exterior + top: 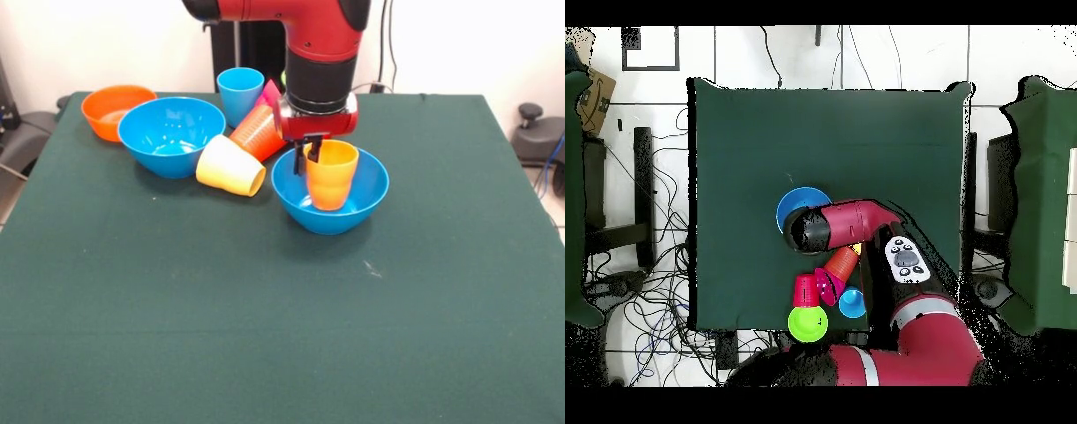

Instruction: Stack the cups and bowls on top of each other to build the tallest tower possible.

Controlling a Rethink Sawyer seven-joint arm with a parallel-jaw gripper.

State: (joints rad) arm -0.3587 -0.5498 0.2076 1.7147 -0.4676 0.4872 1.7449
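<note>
A yellow-orange cup [332, 175] stands upright in a bright blue bowl [362, 199] at mid-table; this bowl's rim also shows in the overhead view [791, 203]. My gripper [309, 156] comes straight down on the cup's left rim, one finger inside and one outside, shut on the wall. A pale yellow cup [231, 166] and an orange cup [258, 132] lie on their sides to the left. Behind them are a second blue bowl [172, 134], an orange bowl [115, 110] and an upright light blue cup [240, 95]. No other pile shows.
The overhead view shows a lime-green bowl [807, 323], a red cup [805, 290] and a pink-red piece [828, 287] near the robot's edge of the table, beside the light blue cup [852, 302]. The green cloth table [265, 336] stretches forward of the bowls.
</note>
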